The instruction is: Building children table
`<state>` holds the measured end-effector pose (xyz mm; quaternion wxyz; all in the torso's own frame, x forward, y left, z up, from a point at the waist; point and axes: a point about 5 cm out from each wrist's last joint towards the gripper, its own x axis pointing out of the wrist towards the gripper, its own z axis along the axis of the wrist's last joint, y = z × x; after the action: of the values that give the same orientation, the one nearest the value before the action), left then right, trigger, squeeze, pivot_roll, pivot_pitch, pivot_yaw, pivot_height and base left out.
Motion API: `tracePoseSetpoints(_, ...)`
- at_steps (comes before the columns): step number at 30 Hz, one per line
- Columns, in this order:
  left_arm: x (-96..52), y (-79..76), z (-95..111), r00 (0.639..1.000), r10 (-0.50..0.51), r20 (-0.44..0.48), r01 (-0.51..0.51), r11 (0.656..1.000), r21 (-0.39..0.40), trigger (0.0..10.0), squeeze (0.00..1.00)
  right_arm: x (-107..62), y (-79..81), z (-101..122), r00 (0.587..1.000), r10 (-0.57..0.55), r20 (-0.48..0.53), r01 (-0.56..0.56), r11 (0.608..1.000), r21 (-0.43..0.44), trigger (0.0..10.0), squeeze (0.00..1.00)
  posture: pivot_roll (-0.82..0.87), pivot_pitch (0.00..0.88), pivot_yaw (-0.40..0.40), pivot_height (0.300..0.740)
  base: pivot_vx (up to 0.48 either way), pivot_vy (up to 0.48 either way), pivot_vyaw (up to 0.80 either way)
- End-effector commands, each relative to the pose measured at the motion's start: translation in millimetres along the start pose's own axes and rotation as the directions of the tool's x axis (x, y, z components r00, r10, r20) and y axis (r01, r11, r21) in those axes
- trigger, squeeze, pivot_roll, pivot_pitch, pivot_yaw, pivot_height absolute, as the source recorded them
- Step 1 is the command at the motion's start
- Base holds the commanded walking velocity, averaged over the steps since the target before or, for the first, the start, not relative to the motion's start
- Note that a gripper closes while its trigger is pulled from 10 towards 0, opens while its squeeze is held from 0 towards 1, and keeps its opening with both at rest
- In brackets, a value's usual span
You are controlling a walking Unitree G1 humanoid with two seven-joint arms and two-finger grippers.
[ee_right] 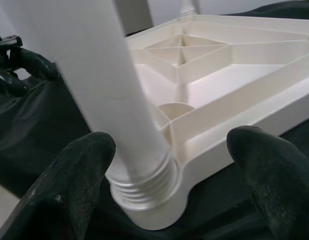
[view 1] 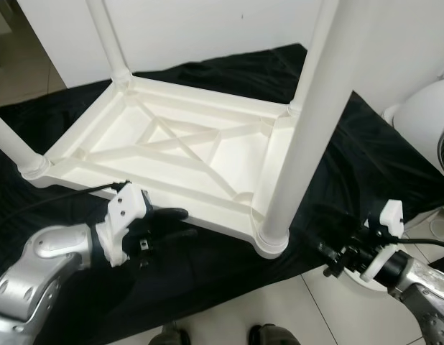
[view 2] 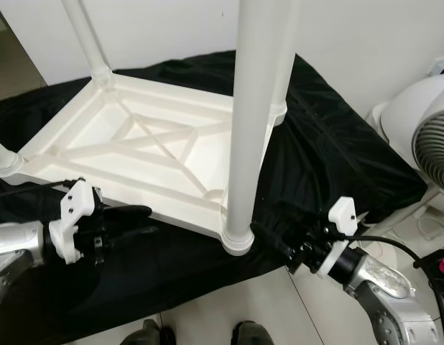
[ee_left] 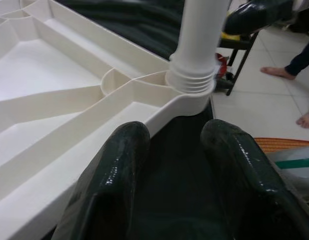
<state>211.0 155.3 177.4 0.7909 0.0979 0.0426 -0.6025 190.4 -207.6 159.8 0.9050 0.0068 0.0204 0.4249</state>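
Note:
A white plastic children's table (view 1: 172,144) lies upside down on a black cloth (view 1: 373,151), with white legs standing up from its corners. The nearest leg (view 1: 308,122) sits in the threaded front right corner socket (view 1: 271,241). My left gripper (view 1: 175,223) is held above the cloth beside the table's front edge, open, with nothing between its fingers (ee_left: 112,175). My right gripper (view 2: 283,248) is low to the right of that socket, open. The leg's base (ee_right: 144,195) stands just ahead of the fingertips (ee_right: 79,165), not touching them.
A white fan (view 2: 423,136) stands close on the right. A white wall rises behind the table. Tile floor (view 1: 279,302) meets the cloth's front edge, where my feet (view 1: 269,334) show. A person's bare feet (ee_left: 279,72) are on tiles beyond the table corner.

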Motion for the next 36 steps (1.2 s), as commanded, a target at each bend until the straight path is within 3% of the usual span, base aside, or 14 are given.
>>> tracePoseSetpoints(1,-3.3,-2.6,3.0,1.000,-0.001,-0.001,0.001,1.000,-0.006,10.0,0.00,-2.4,4.4,2.6,1.000,0.030,0.004,-0.030,1.000,0.003,10.0,0.00,-0.09,0.049,0.067,0.740,0.000,0.000,0.00)
tracePoseSetpoints(7,1.2,-3.5,6.7,0.999,0.033,0.004,-0.033,0.999,-0.016,10.0,0.00,-5.8,14.8,3.2,0.994,0.105,-0.009,-0.105,0.994,0.013,10.0,0.00,-0.09,0.040,0.080,0.740,0.000,0.000,0.00)
tracePoseSetpoints(9,12.8,0.2,2.5,0.995,0.098,-0.019,-0.098,0.995,-0.004,10.0,0.00,-0.3,17.6,2.8,0.990,0.141,-0.013,-0.141,0.990,0.003,10.0,0.00,-0.09,0.037,0.089,0.740,0.000,0.000,0.00)
tracePoseSetpoints(13,22.2,4.2,0.9,0.990,0.143,-0.019,-0.143,0.990,-0.007,10.0,0.00,8.6,15.8,2.0,0.989,0.145,-0.012,-0.145,0.989,-0.020,10.0,0.00,-0.09,0.038,0.095,0.740,0.000,0.000,0.00)
tracePoseSetpoints(20,33.4,5.7,1.8,0.990,0.143,-0.020,-0.143,0.990,-0.012,10.0,0.00,37.4,2.4,0.6,0.995,0.098,0.016,-0.096,0.992,-0.085,10.0,0.00,-0.10,0.038,0.106,0.740,0.000,0.000,0.00)
tracePoseSetpoints(21,36.8,4.9,3.4,0.991,0.129,-0.014,-0.129,0.992,-0.002,10.0,0.00,49.2,-2.1,-0.7,0.996,0.081,0.026,-0.077,0.991,-0.113,10.0,0.00,-0.10,0.039,0.106,0.740,0.000,0.000,0.00)
tracePoseSetpoints(25,39.4,5.2,4.4,0.992,0.124,-0.012,-0.124,0.992,-0.001,10.0,0.00,57.3,-5.3,-2.3,0.997,0.072,0.030,-0.068,0.990,-0.122,10.0,0.00,-0.09,0.041,0.106,0.740,0.000,0.000,0.00)
tracePoseSetpoints(27,43.4,7.1,5.0,0.992,0.125,-0.004,-0.125,0.992,-0.007,10.0,0.00,71.8,-13.0,-4.2,0.997,0.067,0.038,-0.062,0.990,-0.130,10.0,0.00,-0.10,0.044,0.109,0.740,0.000,0.000,0.00)
tracePoseSetpoints(30,44.4,7.3,5.2,0.993,0.122,-0.001,-0.122,0.992,-0.010,10.0,0.00,75.4,-15.0,-4.3,0.997,0.071,0.040,-0.065,0.989,-0.134,10.0,0.00,-0.10,0.044,0.109,0.740,0.000,0.000,0.00)
tracePoseSetpoints(34,50.1,8.7,6.0,0.992,0.125,0.005,-0.125,0.992,0.001,10.0,0.00,86.2,-36.4,-1.8,0.998,0.029,0.054,-0.021,0.988,-0.153,10.0,0.00,-0.10,0.045,0.108,0.740,0.000,0.000,0.00)
tracePoseSetpoints(36,55.0,10.5,7.5,0.991,0.134,0.017,-0.134,0.991,-0.003,10.0,0.00,86.9,-55.1,2.4,0.998,-0.019,0.056,0.028,0.984,-0.175,10.0,0.00,-0.09,0.046,0.104,0.740,0.000,0.000,0.00)
